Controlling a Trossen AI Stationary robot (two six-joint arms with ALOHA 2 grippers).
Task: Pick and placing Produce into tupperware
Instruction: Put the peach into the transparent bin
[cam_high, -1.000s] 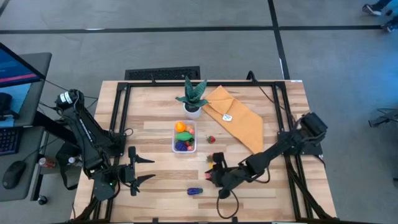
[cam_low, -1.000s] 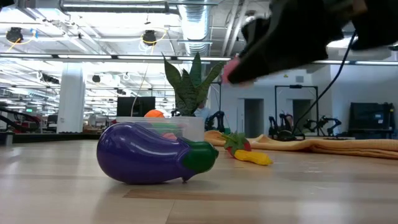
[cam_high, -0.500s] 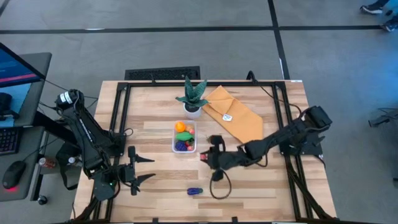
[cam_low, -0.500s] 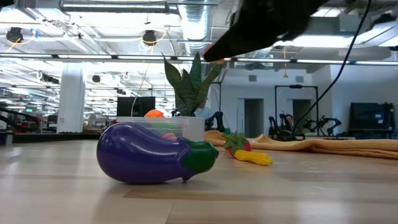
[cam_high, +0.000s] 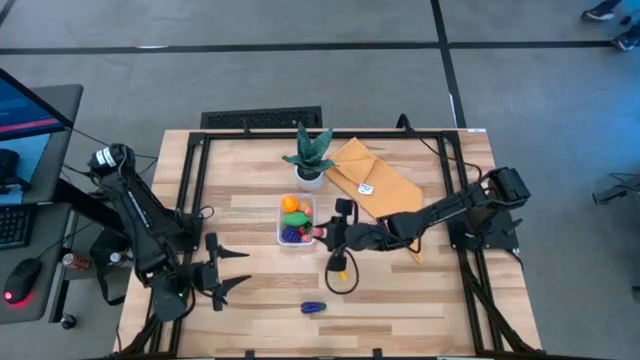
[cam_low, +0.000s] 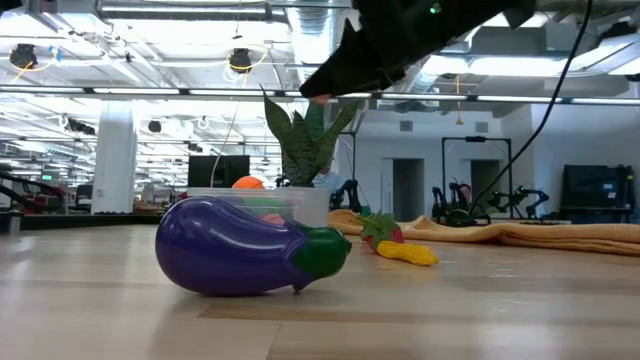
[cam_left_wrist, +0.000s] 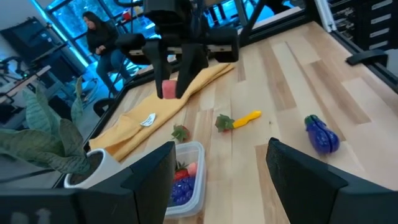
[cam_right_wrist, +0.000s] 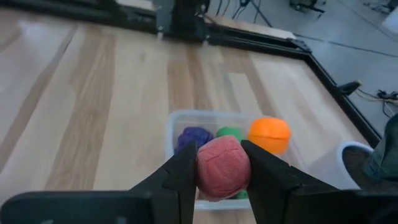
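Note:
My right gripper is shut on a round pink-red toy fruit, in the air just at the near-right side of the clear tupperware. It also shows in the low view and the left wrist view. The tupperware holds an orange fruit, a purple one and a green one. A purple eggplant lies on the table near the front edge. A yellow vegetable and a strawberry lie on the wood. My left gripper is open and empty at the near left. My right gripper pinches the pink-red fruit by its two opposite sides between its two fingers. The fingers come slanting down from the table's right. The fruit is lifted clear of the table, well above the tupperware's right rim.
A green-leafed plant in a white pot stands just behind the tupperware. A mustard-yellow cloth lies at the back right. A cable loop hangs under my right arm. Bare wood lies left of the tupperware.
My right gripper has risen and gone toward the far edge and a little left, from near the eggplant up to the tupperware, keeping the pink-red fruit between its fingers. Its arm has swung with it.

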